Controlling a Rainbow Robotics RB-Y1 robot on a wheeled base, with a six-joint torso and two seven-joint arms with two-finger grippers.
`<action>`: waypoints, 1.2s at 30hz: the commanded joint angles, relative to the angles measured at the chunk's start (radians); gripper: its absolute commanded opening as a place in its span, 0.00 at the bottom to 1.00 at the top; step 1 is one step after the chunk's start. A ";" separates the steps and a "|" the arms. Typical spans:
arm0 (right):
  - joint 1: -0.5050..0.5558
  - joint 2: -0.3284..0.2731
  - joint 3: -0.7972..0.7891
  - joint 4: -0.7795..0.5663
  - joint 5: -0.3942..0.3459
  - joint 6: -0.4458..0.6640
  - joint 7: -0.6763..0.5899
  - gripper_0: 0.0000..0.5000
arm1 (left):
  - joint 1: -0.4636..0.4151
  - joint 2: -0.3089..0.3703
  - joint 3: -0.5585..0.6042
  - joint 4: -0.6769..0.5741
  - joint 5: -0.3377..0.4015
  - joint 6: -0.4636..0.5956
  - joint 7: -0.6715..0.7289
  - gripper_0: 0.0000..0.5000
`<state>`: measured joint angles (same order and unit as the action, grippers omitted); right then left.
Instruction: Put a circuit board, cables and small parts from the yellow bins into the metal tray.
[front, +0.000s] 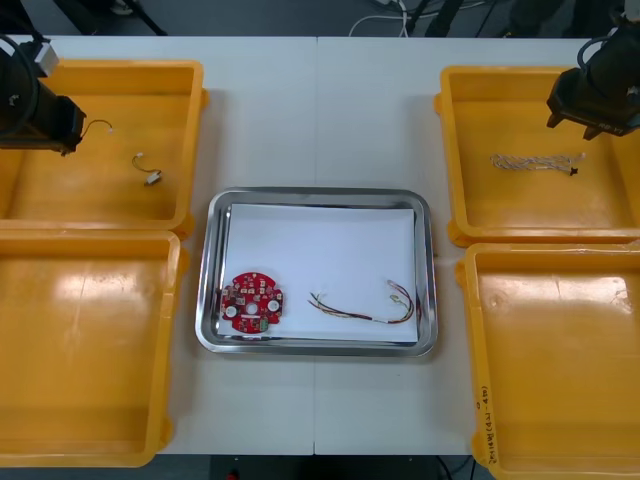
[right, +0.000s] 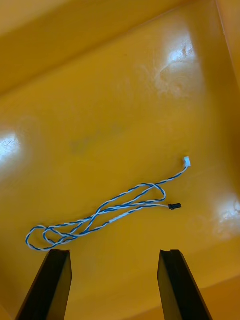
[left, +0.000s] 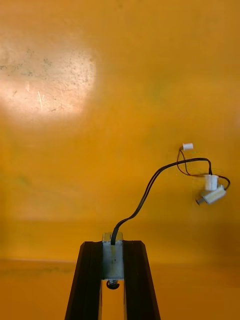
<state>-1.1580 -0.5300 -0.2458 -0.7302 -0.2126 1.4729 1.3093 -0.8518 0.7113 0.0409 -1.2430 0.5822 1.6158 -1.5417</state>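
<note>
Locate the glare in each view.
Front view: sheen on the near left bin and near right bin, shiny metal tray rim. Left wrist view: a pale patch on the far left bin beyond the left gripper, shut on a small metal part. Right wrist view: bright spots on the far right bin around the blue and white cable, beyond the open right gripper.

Bright overhead light puts white glare on the yellow bins (front: 95, 385).
</note>
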 joint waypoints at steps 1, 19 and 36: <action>-0.089 0.004 -0.024 0.066 0.024 -0.043 -0.064 1.00 | 0.000 0.028 0.028 -0.113 -0.028 0.087 -0.046 0.00; -0.147 0.004 -0.044 0.273 0.006 -0.192 -0.544 1.00 | 0.011 -0.062 0.011 -0.398 -0.016 0.304 0.003 0.00; -0.152 0.004 -0.035 0.380 -0.030 -0.246 -0.844 1.00 | 0.013 -0.174 -0.168 -0.562 0.007 0.304 0.229 0.00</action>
<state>-1.2503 -0.5294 -0.2717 -0.3709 -0.2515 1.2522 0.4657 -0.8440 0.5671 -0.0816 -1.7530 0.5782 1.9124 -1.4812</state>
